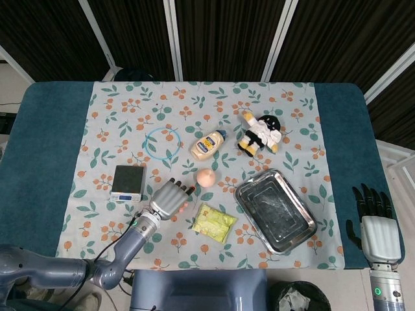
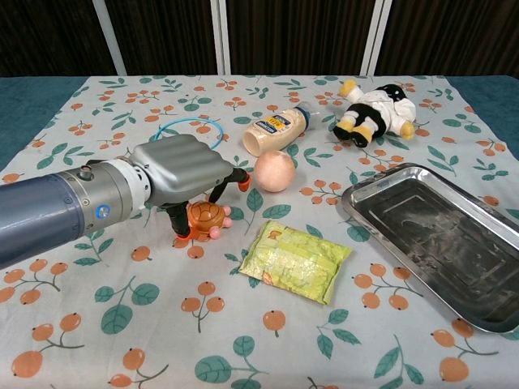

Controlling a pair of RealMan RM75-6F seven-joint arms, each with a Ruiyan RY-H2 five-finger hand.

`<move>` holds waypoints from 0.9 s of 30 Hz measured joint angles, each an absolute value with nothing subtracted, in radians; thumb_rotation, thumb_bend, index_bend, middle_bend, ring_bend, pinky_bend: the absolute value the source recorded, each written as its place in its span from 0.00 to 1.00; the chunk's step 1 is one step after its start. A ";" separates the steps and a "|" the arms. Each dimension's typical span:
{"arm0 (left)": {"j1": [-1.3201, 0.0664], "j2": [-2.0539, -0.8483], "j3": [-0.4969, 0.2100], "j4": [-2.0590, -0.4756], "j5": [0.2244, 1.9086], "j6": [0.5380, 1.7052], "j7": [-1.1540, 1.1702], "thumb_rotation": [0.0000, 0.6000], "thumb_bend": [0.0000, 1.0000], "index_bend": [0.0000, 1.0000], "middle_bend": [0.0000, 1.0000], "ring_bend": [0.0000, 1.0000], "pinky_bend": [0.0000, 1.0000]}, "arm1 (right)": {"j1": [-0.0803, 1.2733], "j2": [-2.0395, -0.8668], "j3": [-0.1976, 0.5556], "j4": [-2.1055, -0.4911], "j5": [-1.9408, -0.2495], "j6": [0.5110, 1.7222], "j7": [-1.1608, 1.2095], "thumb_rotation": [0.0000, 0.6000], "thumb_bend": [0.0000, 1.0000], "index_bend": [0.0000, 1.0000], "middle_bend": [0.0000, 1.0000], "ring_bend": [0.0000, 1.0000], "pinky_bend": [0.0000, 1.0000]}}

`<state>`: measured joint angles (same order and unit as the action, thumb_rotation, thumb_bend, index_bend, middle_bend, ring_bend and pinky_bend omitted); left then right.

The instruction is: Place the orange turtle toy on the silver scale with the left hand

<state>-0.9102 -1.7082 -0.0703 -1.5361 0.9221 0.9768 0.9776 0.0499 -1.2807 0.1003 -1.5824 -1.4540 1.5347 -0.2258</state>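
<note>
1. Worktop point(image 1: 58, 155): covered by a floral cloth. The silver scale point(image 1: 128, 182) is seen in the head view near the cloth's left side, behind and to the left of the left hand; in the chest view it is hidden behind the arm.
2. Left arm: reaches in low from the left edge of the chest view, forearm nearly level with the cloth, palm turned down.
3. Left hand point(image 2: 180, 170): arched directly over the orange turtle toy point(image 2: 205, 219). The fingers point(image 2: 240, 183) are curled down around the toy, with a tip planted on the cloth at its left. Contact looks likely, but a firm grip cannot be confirmed; the toy is judged to sit on the cloth, not yet lifted.
4. Toy's bearing: it lies under the fingers, just right of the scale, so the carry is judged to run left and away from the robot. Its long axis cannot be told.
5. Right hand point(image 1: 376, 228): held well apart at the lower right corner, fingers spread, nothing in it. The left hand is far nearer the toy.
</note>
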 measured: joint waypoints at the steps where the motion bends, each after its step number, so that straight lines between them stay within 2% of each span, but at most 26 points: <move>1: -0.912 -1.710 -0.068 -1.533 0.925 0.975 0.976 1.00 0.21 0.25 0.50 0.40 0.46 | 0.050 -1.281 0.100 -1.582 -1.453 1.534 -0.226 1.00 0.53 0.00 0.00 0.01 0.00; 4: -0.915 -1.713 -0.061 -1.521 0.934 0.974 0.975 1.00 0.25 0.26 0.54 0.44 0.51 | 0.050 -1.282 0.101 -1.581 -1.453 1.534 -0.225 1.00 0.53 0.00 0.00 0.01 0.00; 9: -0.915 -1.710 -0.055 -1.508 0.931 0.975 0.969 1.00 0.30 0.29 0.56 0.45 0.52 | 0.050 -1.282 0.100 -1.581 -1.454 1.534 -0.225 1.00 0.53 0.00 0.00 0.01 0.00; 17: -0.916 -1.689 -0.064 -1.524 0.961 0.992 0.948 1.00 0.31 0.30 0.56 0.46 0.52 | 0.052 -1.285 0.098 -1.580 -1.454 1.531 -0.229 1.00 0.53 0.00 0.00 0.01 0.00; 27: -0.890 -1.537 -0.071 -1.617 1.047 1.060 0.905 1.00 0.31 0.29 0.56 0.46 0.52 | 0.055 -1.289 0.096 -1.577 -1.452 1.525 -0.234 1.00 0.53 0.00 0.00 0.01 0.00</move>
<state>-0.8896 -1.5367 -0.0712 -1.6170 1.0468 1.0595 0.9047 0.0546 -1.2893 0.0961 -1.5766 -1.4522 1.5249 -0.2340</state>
